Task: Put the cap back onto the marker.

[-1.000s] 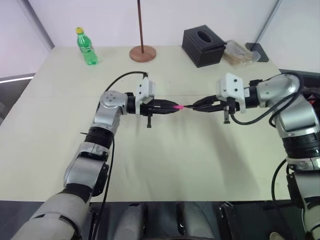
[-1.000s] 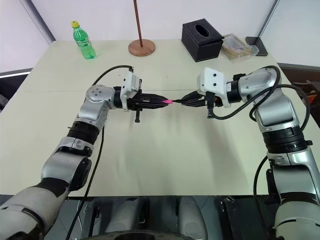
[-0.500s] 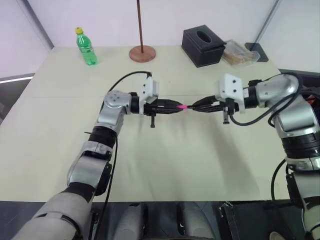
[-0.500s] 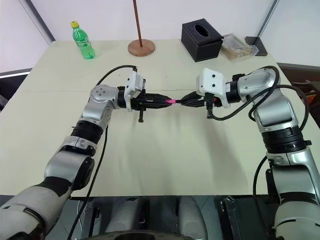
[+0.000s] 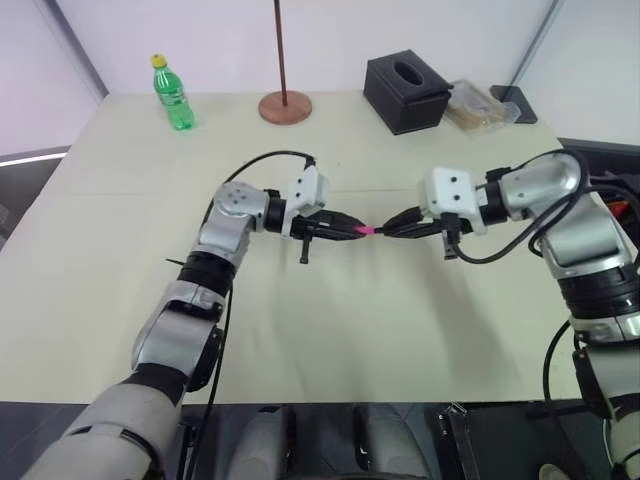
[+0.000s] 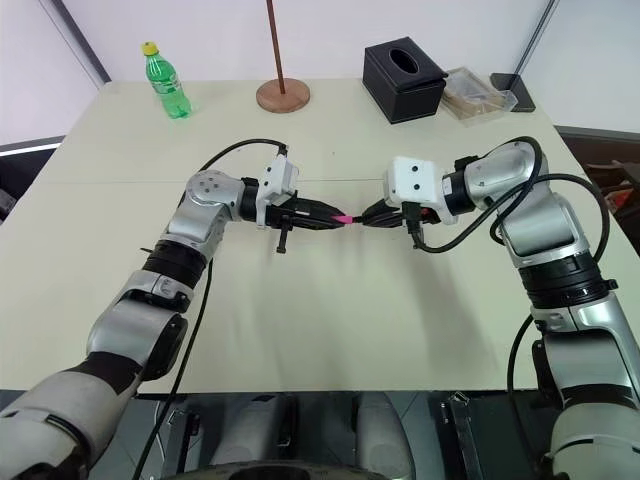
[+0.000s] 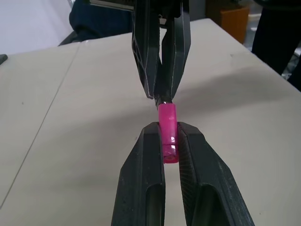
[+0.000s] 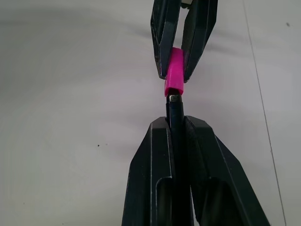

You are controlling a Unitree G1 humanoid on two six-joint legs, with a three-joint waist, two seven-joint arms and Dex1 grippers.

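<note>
Step in hand: mating the cap to the marker, above mid-bench [image 5: 330,330].

Left tool [image 7: 170,141] is clenched on the cap [image 7: 167,132]. Right tool [image 8: 176,125] is clenched on the marker [image 8: 174,110]. The marker tip sits at the cap's open mouth, touching or barely entered; seating cannot be confirmed. The axes look nearly in line.

Next move, by judgement: press the two tools straight toward each other along the shared axis, keeping both grips firm, until the cap seats.

Count: one cap, one marker, two tools. At the far edge: one green bottle [image 5: 172,92], one stand with a round base [image 5: 285,104], one black tissue box [image 5: 406,93], one clear tray [image 5: 480,104].
</note>
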